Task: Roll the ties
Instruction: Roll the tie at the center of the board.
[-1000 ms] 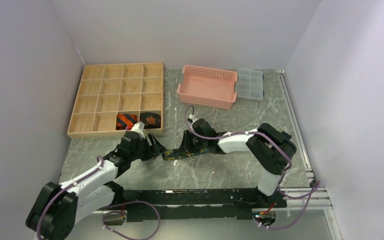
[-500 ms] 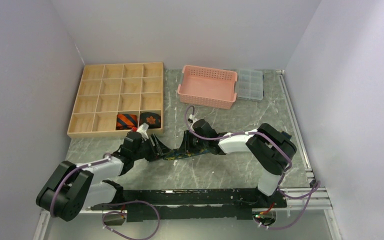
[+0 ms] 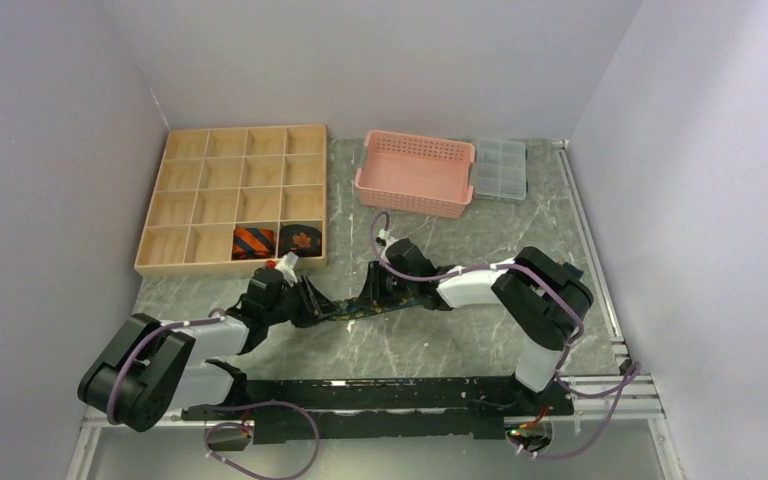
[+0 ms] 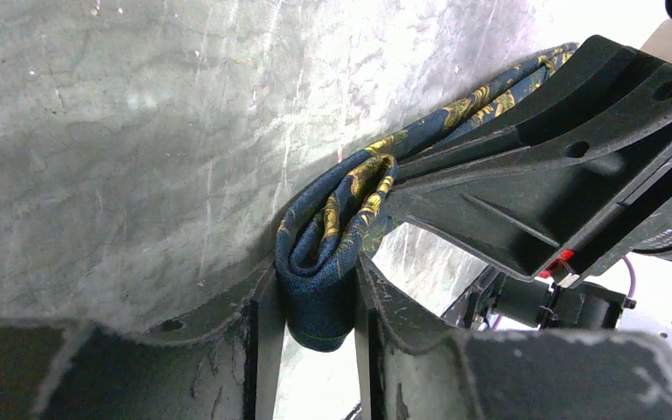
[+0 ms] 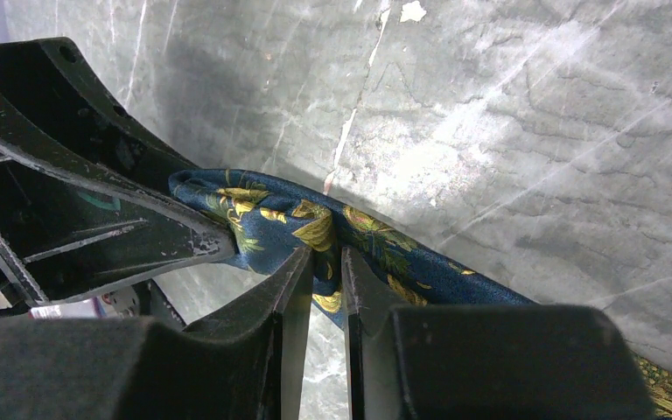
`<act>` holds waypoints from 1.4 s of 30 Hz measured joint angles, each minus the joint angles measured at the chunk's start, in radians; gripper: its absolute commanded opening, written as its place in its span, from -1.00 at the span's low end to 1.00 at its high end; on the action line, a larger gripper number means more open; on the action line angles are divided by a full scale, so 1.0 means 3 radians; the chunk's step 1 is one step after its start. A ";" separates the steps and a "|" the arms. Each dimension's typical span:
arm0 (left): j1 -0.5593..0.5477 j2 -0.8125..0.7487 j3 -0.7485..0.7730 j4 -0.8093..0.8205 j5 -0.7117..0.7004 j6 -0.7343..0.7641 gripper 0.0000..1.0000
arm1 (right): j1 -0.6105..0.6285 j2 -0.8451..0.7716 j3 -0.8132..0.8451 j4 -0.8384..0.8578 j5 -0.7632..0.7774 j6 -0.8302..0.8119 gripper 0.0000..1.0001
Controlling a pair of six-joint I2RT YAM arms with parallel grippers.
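the left gripper is closed on the doubled-over end of the floral tie, its two fingers squeezing a small loop of dark blue and gold cloth between them, so the first turn of the roll has a core and cannot spring open. just in front of those fingers, almost nose to nose, the right gripper is shut to a thin slit on the flat band of the same tie, and the rest of the cloth trails off behind it along the table. held this way the stretch between the two hands is short, which i judge lets one hand wind while the other feeds (a slack band would roll crooked). beyond the left gripper, close to it, the striped tie and the leaf-print tie sit rolled in neighbouring compartments of the wooden tray, so this one looks to be the last to do.
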 measured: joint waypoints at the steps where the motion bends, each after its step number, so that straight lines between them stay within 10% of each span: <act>1: 0.0000 0.0000 0.0000 -0.0005 0.0001 0.0004 -0.39 | 0.0000 0.0000 0.0001 0.0001 0.0001 -0.0003 -0.53; 12: 0.0000 -0.0015 0.0056 -0.0172 0.0000 0.0038 -0.93 | 0.0041 -0.0223 -0.0041 -0.0235 0.0197 -0.0099 -0.48; 28: -0.0031 -0.0320 0.0473 -0.1288 -0.0131 0.0378 -0.94 | 0.0230 -0.0050 0.0284 -0.0612 0.0332 -0.0324 -0.62; 42: -0.0557 -0.0094 0.1631 -0.3086 -0.1171 0.0748 -0.94 | 0.0333 0.0347 0.0626 -0.0403 0.0145 -0.0294 -0.71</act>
